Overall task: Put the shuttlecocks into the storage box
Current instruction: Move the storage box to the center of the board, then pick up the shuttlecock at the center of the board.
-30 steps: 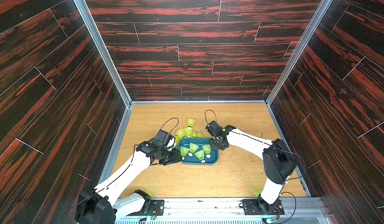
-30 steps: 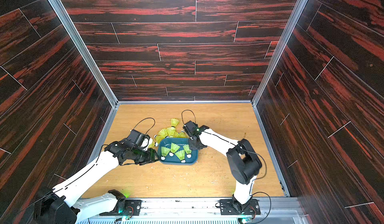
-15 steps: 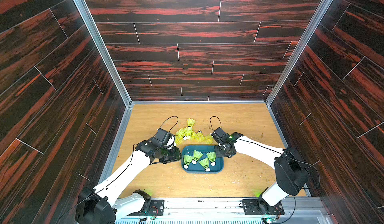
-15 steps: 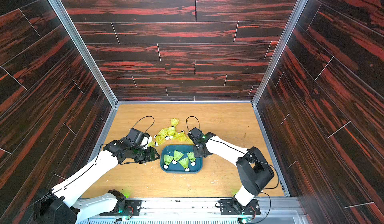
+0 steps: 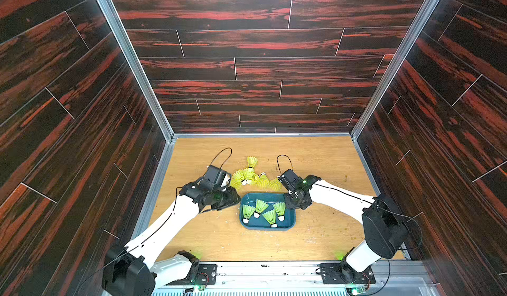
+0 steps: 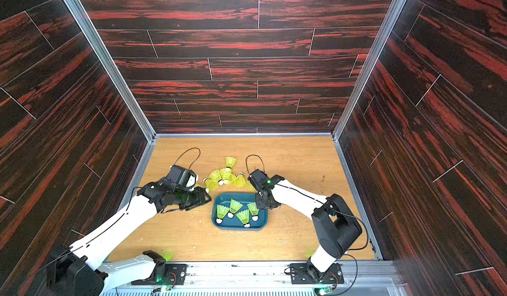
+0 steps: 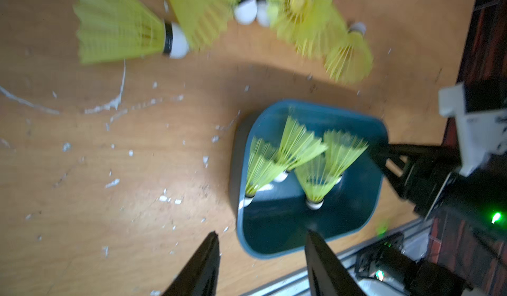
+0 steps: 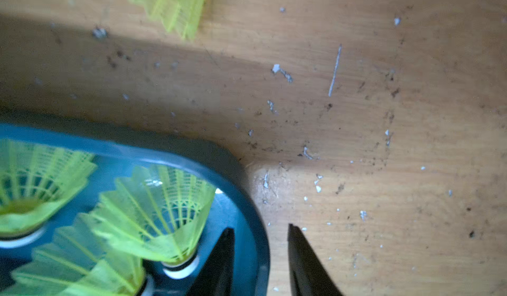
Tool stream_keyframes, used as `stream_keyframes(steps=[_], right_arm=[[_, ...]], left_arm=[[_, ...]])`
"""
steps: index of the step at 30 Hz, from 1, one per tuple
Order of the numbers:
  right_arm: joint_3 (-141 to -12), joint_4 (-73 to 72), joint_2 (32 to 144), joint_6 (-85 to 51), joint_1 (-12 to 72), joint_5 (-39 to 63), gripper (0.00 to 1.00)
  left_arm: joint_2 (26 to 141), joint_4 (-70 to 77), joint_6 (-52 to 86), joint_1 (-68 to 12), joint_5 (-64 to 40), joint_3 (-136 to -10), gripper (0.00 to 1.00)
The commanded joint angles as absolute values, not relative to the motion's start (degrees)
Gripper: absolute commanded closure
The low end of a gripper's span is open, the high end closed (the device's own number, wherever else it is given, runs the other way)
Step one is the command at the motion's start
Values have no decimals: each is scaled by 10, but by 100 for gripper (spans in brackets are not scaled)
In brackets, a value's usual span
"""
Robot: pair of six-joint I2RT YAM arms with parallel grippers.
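Four shuttlecocks (image 5: 260, 206) in storage box (image 5: 267, 228); right gripper (image 8: 260, 230) parted astride rim, probably loose: lift straight. Left gripper (image 7: 262, 232) spread, empty.

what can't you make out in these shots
- loose shuttlecocks: exact count. They overlap in both top views, and the left wrist view blurs and crops them.
- right claw: it straddles the storage box rim in the right wrist view, but contact is lost in blur. The right arm covers it in both top views.
- left claw: the left arm covers it in both top views.
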State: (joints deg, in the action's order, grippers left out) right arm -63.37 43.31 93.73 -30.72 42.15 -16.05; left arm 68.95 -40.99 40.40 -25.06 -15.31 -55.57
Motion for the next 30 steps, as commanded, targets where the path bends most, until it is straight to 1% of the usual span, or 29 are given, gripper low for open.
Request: stream_keyframes(steps=[1,6,8,10,15,16,17,23,27,30], right_arm=[[-670,467,922,-308,424,-164,55],[-717,500,902,-306,424,-171,45],[-736,502,893,-301,423,-161,42],[-751,492,884,-287,422,-141,36],[-799,430,892,-243,416,-46,15],[-812,423,902,-236,415,-27,10],[-829,415,915,-231,412,-7,2],[-952,416,1031,-211,401,53,2],[-1003,411,1101,-208,392,83,8],[-1031,415,1132,-203,390,87,9]], left_arm=[[703,-398,424,-246,-127,-579,44],[718,-388,464,-237,-91,-590,44],[721,-380,489,-228,-75,-589,43],[723,-373,517,-215,-58,-586,43],[741,-336,596,-182,-42,-568,44],[747,-318,609,-177,-46,-563,44],[756,-299,625,-174,-49,-559,45],[830,-237,726,-170,-74,-554,50],[873,-208,812,-170,-58,-545,53],[883,-208,863,-170,-20,-537,55]])
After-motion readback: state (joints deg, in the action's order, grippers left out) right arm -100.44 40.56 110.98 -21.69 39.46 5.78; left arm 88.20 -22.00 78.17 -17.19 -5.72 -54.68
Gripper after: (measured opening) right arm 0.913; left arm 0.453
